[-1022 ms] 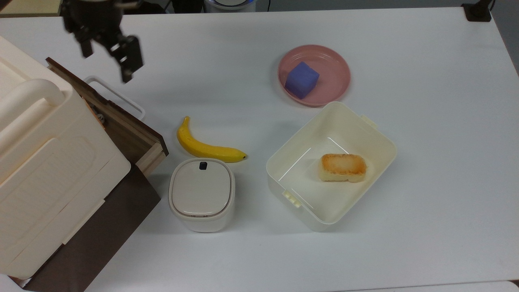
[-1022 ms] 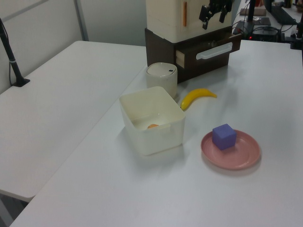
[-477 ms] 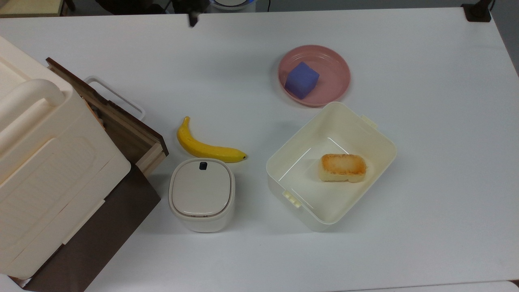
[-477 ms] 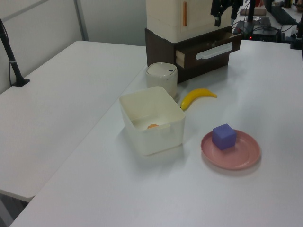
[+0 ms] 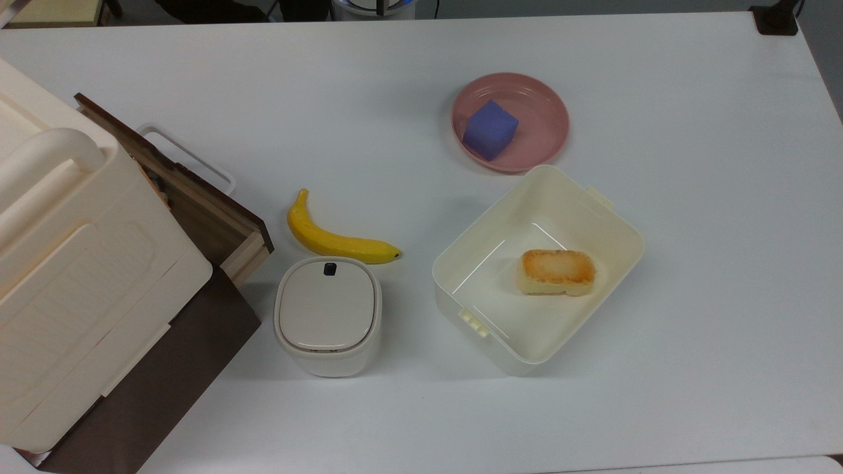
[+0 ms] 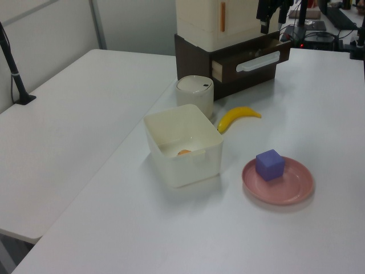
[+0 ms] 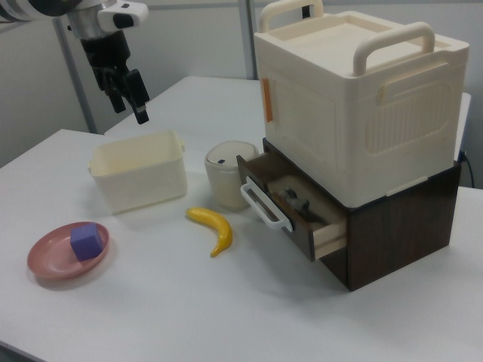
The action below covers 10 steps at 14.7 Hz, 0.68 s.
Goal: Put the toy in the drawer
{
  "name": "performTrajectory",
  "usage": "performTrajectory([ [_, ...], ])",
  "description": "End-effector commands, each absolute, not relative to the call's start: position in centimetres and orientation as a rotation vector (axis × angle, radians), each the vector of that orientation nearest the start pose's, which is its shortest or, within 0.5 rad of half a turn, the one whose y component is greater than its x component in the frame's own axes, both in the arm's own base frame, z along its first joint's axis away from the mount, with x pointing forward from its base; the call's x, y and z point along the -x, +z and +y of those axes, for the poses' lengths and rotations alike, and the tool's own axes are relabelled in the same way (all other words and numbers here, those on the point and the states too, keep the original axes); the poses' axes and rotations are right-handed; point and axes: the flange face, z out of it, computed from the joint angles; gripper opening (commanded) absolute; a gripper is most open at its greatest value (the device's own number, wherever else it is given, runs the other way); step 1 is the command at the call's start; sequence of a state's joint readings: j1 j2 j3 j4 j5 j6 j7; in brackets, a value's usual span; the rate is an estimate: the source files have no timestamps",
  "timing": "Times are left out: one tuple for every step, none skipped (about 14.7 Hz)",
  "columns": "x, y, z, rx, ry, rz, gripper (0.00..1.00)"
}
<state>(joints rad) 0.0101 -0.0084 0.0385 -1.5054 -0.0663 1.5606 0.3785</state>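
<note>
While the toy (image 7: 296,197) lies inside the open drawer (image 7: 290,204), the gripper (image 7: 130,96) is held spread and empty, well apart from the drawer.

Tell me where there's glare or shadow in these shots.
Top view: soft, even light, thin white glints on the floor of the cream plastic bin, faint shadows beside it. Left view: the yellow banana casts a pale shadow. Right view: the dark brown wooden drawer is dim inside.

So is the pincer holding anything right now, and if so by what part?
Nothing is held. The pincer hangs open and empty above the table, while the toy lies inside the open drawer.
</note>
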Motion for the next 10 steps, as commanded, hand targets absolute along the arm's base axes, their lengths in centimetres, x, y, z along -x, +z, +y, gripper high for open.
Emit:
performTrajectory([
  [-54.2, 66.2, 1.8, 3.146, -0.100, 0.444, 1.00],
  [-54.1, 66.3, 1.5, 3.154, -0.098, 0.384, 1.00],
  [-54.1, 66.1, 1.5, 3.161, -0.090, 0.328, 1.00],
  [-54.1, 65.9, 1.5, 3.171, -0.081, 0.241, 1.00],
  [-54.2, 65.6, 1.6, 3.179, -0.072, 0.143, 1.00],
  [-54.4, 64.3, 1.8, 3.180, -0.061, 0.104, 1.00],
  [-54.8, 64.1, 1.6, 3.177, -0.107, 0.106, 1.00],
  [-55.3, 63.2, 1.0, 3.174, -0.141, 0.130, 1.00],
  [-56.1, 62.6, -0.2, 3.165, -0.210, 0.175, 1.00],
  [-56.4, 62.0, -0.6, 3.164, -0.208, 0.196, 1.00],
])
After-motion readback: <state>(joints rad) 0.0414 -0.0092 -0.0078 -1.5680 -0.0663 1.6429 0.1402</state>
